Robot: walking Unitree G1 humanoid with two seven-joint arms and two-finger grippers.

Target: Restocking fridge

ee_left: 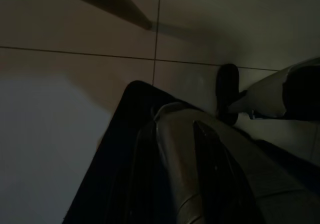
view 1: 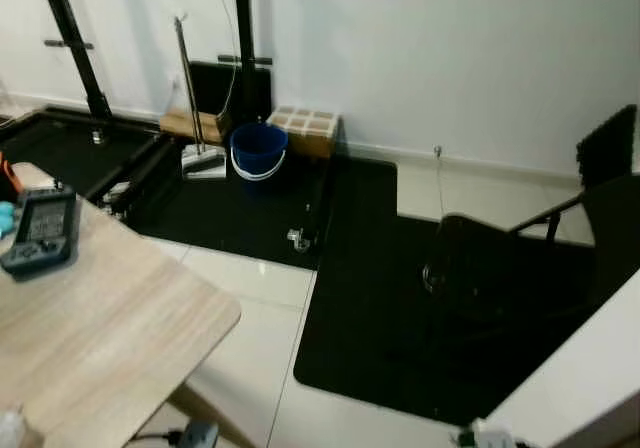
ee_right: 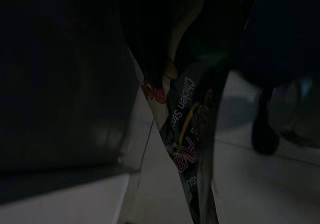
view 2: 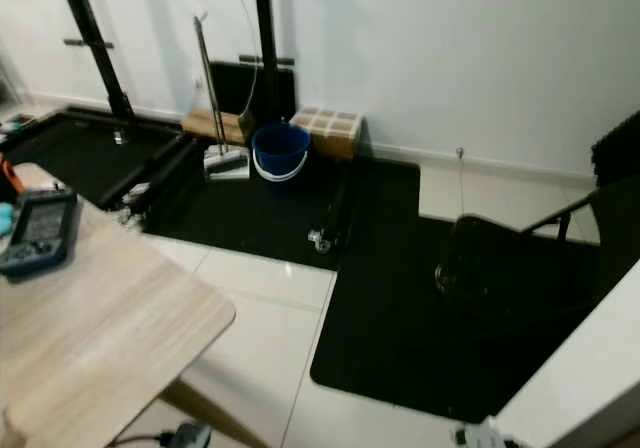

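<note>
Chicken stock packet (ee_right: pixel 186 129) clamped in right gripper (ee_right: pixel 200 134), mostly dark, left gripper (ee_left: pixel 185 159) state unclear

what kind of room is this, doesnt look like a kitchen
Probably a home office or utility corner, not a kitchen. There is a wooden desk with a handheld device on it, a black chair on a black floor mat, and a blue bucket by the wall.

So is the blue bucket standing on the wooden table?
No, the blue bucket stands on the black floor mat near the wall, away from the wooden table.
</note>
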